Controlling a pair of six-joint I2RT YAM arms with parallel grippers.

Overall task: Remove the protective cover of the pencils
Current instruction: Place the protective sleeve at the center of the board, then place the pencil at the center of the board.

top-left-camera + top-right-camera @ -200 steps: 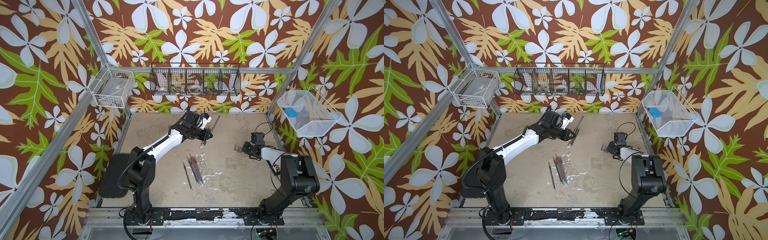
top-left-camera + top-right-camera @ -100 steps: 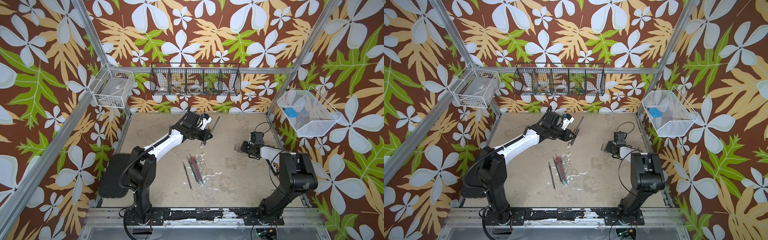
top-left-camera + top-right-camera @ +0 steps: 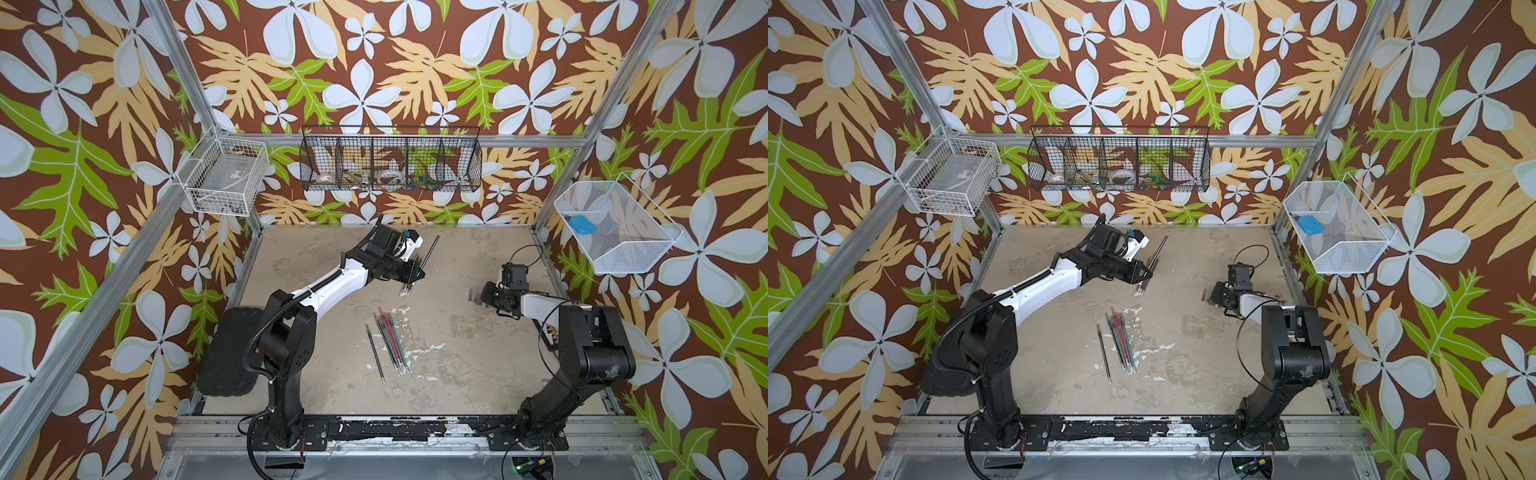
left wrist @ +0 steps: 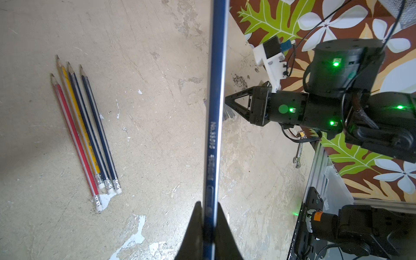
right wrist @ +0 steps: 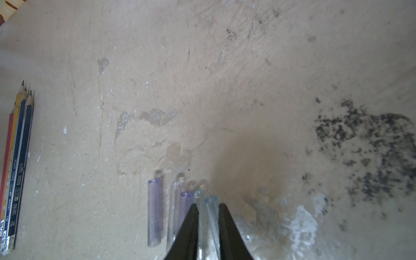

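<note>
The protective cover [image 5: 155,213] is a row of short translucent tubes, faintly violet, clear and pale blue, lying parallel side by side. Five of them show in the right wrist view. In both top views it is only a blurred patch [image 3: 476,296] [image 3: 1206,296] near the right edge of the surface [image 3: 457,365], about halfway between the front and far edges. It rests on the surface.

The right fingers [image 5: 189,229] stand a little apart at one end of the row, with the pale blue tube in the gap. I cannot tell if they press it or not.

The held pencil is a single one clamped by the left fingers [image 4: 195,227], which are closed tight on it. The left wrist view shows one dark blue shaft [image 4: 215,101] coming out from between them. The pencil hangs tilted above the surface, nearer the far edge, well apart from the cover.

The loose pencils [image 3: 388,343] [image 4: 87,135] lie flat near the middle of the surface. They have red, yellow and dark shafts, are almost parallel and close together, and their sharpened tips are bare. One dark pencil [image 3: 374,353] lies just beside the group.

A dark speckled stain [image 5: 371,157] marks the surface near the cover.
</note>
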